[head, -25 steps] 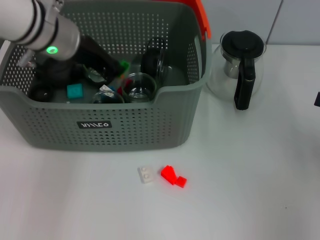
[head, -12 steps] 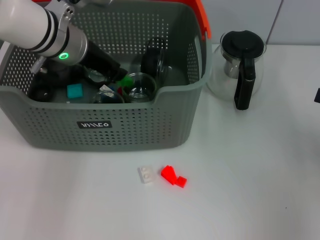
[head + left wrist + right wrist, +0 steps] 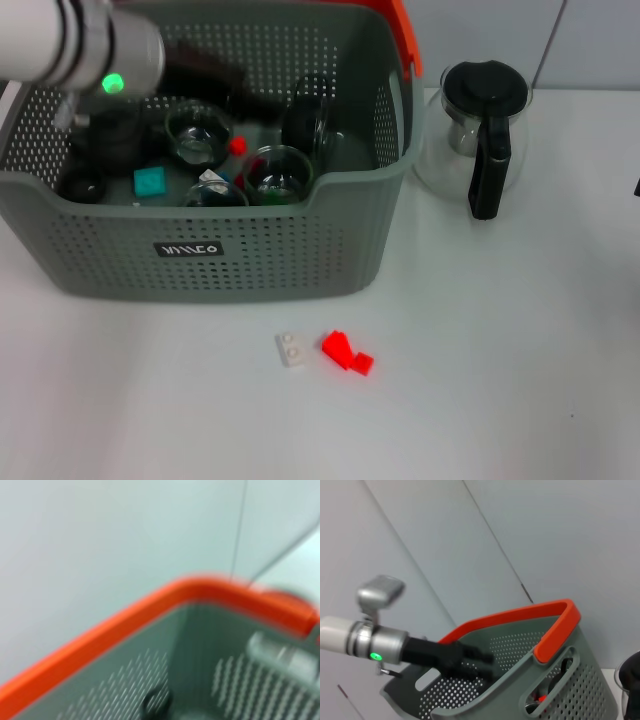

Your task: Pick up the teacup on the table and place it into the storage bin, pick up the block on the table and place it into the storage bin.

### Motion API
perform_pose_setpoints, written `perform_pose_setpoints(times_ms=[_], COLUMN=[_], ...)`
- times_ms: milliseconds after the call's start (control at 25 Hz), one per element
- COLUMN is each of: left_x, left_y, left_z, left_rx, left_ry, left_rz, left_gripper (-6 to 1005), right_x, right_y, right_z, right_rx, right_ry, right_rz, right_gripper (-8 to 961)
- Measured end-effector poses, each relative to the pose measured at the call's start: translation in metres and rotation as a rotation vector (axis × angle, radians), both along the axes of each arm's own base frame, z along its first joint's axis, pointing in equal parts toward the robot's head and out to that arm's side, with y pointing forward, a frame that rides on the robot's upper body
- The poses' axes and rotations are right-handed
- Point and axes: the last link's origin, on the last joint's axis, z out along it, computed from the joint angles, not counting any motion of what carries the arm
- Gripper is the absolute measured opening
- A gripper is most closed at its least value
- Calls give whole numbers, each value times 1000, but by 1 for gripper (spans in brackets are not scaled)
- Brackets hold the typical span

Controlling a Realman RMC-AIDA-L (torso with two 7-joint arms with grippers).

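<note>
The storage bin [image 3: 250,262] is the grey perforated basket with an orange handle [image 3: 150,610]. Inside lie glass teacups [image 3: 197,135] [image 3: 280,170], a teal block [image 3: 150,181] and a small red piece [image 3: 237,146]. On the table in front of the bin rest a white block [image 3: 292,349] and a red block [image 3: 346,352]. My left gripper [image 3: 225,75] hovers over the bin's back half. In the right wrist view the left gripper [image 3: 487,664] is open with nothing between its fingers. Only a dark sliver of my right gripper [image 3: 636,188] shows at the right edge.
A glass pot [image 3: 478,135] with a black lid and handle stands right of the bin. A round black-rimmed glass piece [image 3: 308,120] leans inside the bin. Bare white table lies in front and to the right.
My left gripper has risen out of the bin and drawn back towards the rear. The green piece at its tip no longer shows there. A teacup it covered is now uncovered.
</note>
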Motion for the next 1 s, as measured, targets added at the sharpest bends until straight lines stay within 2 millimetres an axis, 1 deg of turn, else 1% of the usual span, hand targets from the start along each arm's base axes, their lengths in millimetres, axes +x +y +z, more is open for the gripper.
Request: perform_pose_setpoints(times_ms=[80, 200, 280, 360, 520, 680, 840, 1000], left_x=[11, 21, 23, 20, 3, -7, -11, -9], left_y=[-11, -28, -38, -48, -64, -82, -103, -110], left_z=[13, 28, 33, 37, 38, 39, 34, 23], left_rx=[9, 11, -1, -29, -108, -212, -365, -477], left_ry=[-108, -235, -325, -420, -497, -481, -362, -217], left_rz=[-48, -121, -162, -202, -255, -272, -296, -255], left_gripper=[526, 652, 733, 813, 836, 841, 839, 837], right_x=[0, 0, 0, 0, -1, 0, 2, 3], right_y=[0, 0, 0, 0, 1, 1, 1, 0], right_z=[0, 0, 0, 0, 1, 1, 1, 1], right_rx=[2, 2, 2, 2, -1, -3, -3, -4], right_ry=[1, 1, 1, 2, 4, 4, 0, 0], right_rz=[-1, -1, -1, 0, -4, -8, -18, -22], right_gripper=[823, 823, 823, 824, 824, 824, 824, 823])
